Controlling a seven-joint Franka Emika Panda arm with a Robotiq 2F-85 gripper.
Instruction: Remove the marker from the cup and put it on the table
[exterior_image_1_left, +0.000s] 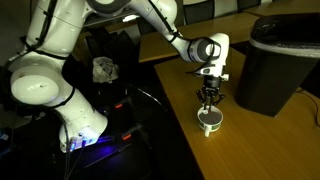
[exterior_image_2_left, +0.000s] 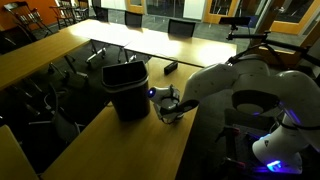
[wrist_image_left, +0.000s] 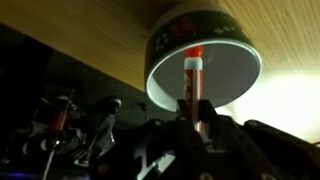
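The pincer (wrist_image_left: 194, 122) looks clamped narrowly on the near end of the red-tipped marker (wrist_image_left: 193, 78), whose long axis runs down at a slant into the white mug (wrist_image_left: 228, 75), close to the worktop (wrist_image_left: 100, 30) edge.

I see big black tapered plastic bin (exterior_image_1_left: 275, 65) (exterior_image_2_left: 127, 88) in both exterior views, upright. Crumpled whitish wad (exterior_image_1_left: 104, 69) in an exterior view, sits in dark area, can't ID. Small dark flat obj (exterior_image_2_left: 171, 68) lies on far end of bin's wooden worktop, beyond bin. Black office chairs (exterior_image_2_left: 180, 28) along far side. Blue-violet glow (exterior_image_1_left: 95, 148) low down, source unclear to me.
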